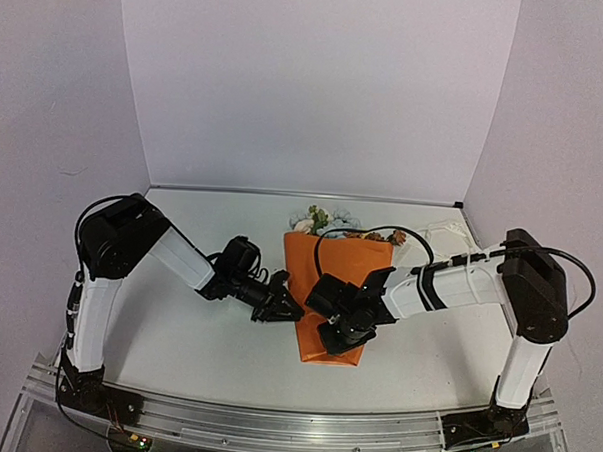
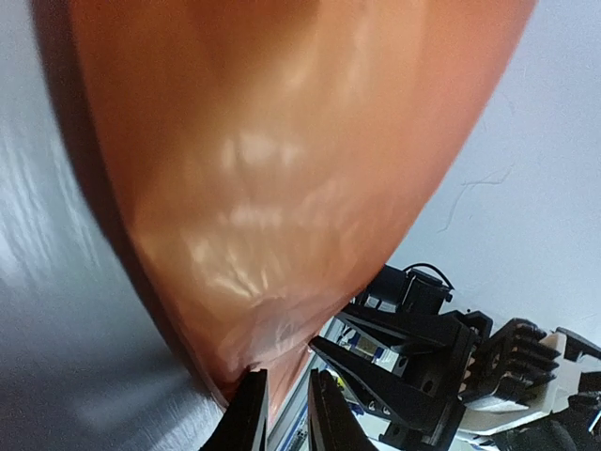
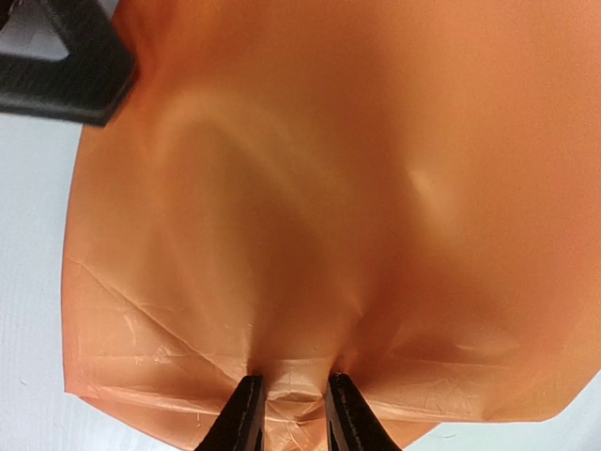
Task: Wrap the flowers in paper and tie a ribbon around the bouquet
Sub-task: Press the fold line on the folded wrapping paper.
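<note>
Between the narrowly set fingers of the left tool (image 2: 284,378) the left edge of the orange paper (image 3: 310,188) is pinched, and a gathered pleat near the sheet's near end is clamped just as narrowly by the right tool (image 3: 293,379). The wrapping appears to be under way, so both pinches are best moved together and low. The left edge should be drawn over toward the right and the near end tightened into a cone, lest the thin glossy sheet be torn or slip. Beyond the tools the paper lies on the tabletop (image 1: 196,352), with the flowers (image 1: 327,221) showing only at its far edge. What looks to be the ribbon (image 1: 443,235) lies well apart at the far right, untouched.
</note>
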`<state>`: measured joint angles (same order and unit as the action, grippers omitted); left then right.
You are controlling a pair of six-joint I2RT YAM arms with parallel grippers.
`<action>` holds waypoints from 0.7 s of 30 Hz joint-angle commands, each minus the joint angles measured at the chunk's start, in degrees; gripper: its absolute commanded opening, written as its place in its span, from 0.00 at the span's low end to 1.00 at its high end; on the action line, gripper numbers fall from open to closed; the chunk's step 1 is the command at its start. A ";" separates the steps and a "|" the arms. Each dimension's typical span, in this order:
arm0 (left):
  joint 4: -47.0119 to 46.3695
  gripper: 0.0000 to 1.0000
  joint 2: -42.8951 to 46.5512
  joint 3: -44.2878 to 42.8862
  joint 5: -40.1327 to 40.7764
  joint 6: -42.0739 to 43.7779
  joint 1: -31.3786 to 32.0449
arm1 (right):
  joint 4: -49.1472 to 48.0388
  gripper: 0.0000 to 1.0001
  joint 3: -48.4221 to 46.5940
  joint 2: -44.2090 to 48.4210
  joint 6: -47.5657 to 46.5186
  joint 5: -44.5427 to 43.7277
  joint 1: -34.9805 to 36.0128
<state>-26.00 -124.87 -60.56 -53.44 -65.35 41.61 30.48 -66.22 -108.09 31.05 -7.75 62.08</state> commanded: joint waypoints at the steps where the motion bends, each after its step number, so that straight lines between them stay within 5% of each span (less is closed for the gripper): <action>1: 10.86 0.18 -1.77 -6.05 4.97 6.08 -1.08 | 0.55 0.25 0.86 -0.94 -0.11 0.04 0.65; 9: 22.19 0.18 -4.25 -12.97 12.72 12.71 -2.42 | -1.60 0.25 2.61 -0.29 0.09 0.21 0.69; 21: 32.17 0.19 -9.53 -24.06 13.75 17.64 -5.72 | -5.01 0.26 5.96 1.17 -0.26 1.13 0.68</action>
<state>-2.01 -130.48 -80.90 -44.88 -51.35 37.94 25.92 -62.73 -106.79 31.03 -8.34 62.32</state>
